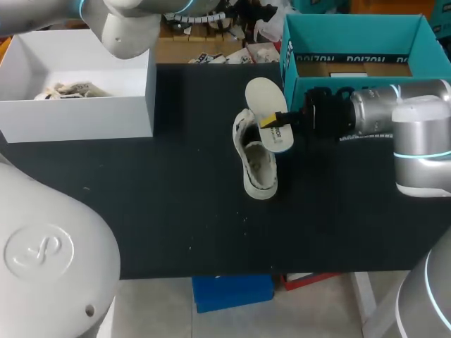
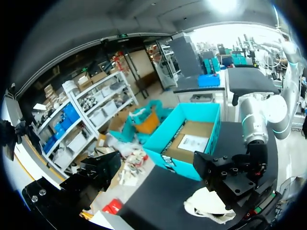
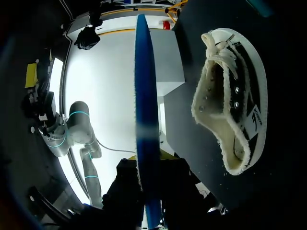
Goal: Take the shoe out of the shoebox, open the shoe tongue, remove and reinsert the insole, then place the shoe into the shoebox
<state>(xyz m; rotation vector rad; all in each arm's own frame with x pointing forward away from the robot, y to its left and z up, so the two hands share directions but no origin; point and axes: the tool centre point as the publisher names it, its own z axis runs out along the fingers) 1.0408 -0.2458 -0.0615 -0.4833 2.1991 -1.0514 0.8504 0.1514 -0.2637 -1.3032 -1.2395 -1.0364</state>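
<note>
The insole (image 1: 264, 95) is out of the shoe and up in the air, pale face up and blue underneath. My right claw (image 1: 271, 125) is pinching it near its middle, both yellow tips pressed on it from two sides. In the right wrist view I see it edge-on as a thin blue line running out ahead of the fingers, clear of the shoe.

The shoe (image 1: 257, 158) stands on its sole near the middle of the table (image 1: 176, 197). Its opening faces up, its toe points toward the far edge, and its laces are loose. Its toe end sits just under the raised insole.

The teal shoebox (image 1: 352, 17) is open at the far right of the table, just behind my right arm, and the shoe is well outside it.

At the far left is a white box (image 1: 77, 116) with some pale crumpled stuff (image 1: 70, 90) inside. My left arm (image 1: 127, 28) hangs above that box. In the left wrist view my left claw (image 2: 158, 167) is spread wide, its two dark finger blocks well apart with nothing gripped between them.
</note>
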